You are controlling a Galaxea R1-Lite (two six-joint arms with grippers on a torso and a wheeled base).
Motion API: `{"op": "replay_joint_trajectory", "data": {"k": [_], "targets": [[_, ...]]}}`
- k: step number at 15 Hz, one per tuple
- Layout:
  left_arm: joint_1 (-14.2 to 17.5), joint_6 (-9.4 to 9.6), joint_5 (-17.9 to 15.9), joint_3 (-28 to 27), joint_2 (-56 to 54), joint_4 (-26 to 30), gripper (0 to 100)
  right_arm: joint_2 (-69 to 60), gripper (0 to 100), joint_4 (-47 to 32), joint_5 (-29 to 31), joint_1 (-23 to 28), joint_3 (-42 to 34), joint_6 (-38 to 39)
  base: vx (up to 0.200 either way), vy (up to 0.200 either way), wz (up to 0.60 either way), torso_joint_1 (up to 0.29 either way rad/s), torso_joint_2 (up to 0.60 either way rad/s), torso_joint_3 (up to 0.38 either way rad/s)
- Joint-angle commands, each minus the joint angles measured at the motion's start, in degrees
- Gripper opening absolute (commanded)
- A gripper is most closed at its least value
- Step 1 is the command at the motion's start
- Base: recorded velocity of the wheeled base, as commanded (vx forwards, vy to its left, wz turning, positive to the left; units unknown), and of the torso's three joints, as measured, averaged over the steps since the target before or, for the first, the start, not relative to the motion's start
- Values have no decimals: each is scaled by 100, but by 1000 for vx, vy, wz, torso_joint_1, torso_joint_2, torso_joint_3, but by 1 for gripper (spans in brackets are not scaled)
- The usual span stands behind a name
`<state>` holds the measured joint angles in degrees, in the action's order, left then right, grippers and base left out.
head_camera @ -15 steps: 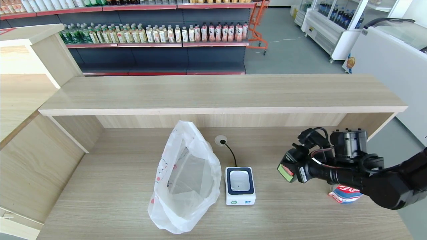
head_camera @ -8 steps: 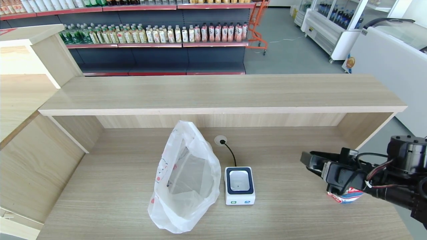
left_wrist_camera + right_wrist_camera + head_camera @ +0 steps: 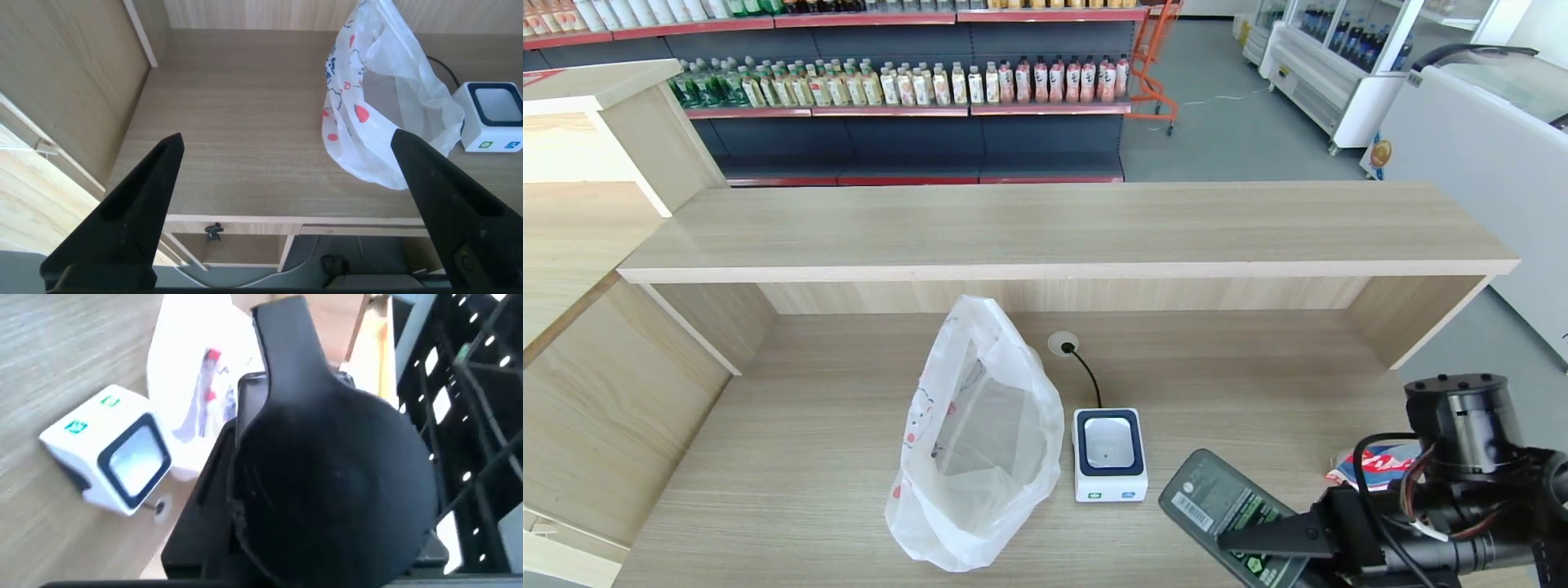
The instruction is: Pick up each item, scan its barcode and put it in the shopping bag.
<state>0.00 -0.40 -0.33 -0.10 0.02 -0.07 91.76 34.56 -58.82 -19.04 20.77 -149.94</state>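
**Right end effector** (image 3: 1245, 537) is clamped on a flat dark packet (image 3: 1217, 494), which it holds above the surface (image 3: 792, 457), just right of the scanner (image 3: 1109, 454) and nearer the robot. The packet's barcode label (image 3: 1194, 513) faces upward. The bag (image 3: 976, 441) stands open just left of the scanner. A red-and-blue pouch (image 3: 1372, 461) lies on the surface farther right of the scanner. **Left end effector** (image 3: 288, 147) is empty, its fingers (image 3: 147, 204) spread wide, left of the scanner beyond the bag.

White red-spotted bag (image 3: 980, 433), white navy-rimmed scanner (image 3: 1110, 487), seemingly dark green-marked packet (image 3: 1217, 498)
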Motion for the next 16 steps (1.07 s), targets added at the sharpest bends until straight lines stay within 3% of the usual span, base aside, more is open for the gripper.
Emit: {"op": "replay_joint_trajectory", "data": {"k": [1,16], "targets": [[0,-4,-2,1,-2,-1,100,-211,0,33,-165,-653,111,-404,0,0,0,0,0,0],[0,-4,-2,1,-2,-1,100,-255,0,279,-288,-1040,173,-536,0,0,0,0,0,0]]}}
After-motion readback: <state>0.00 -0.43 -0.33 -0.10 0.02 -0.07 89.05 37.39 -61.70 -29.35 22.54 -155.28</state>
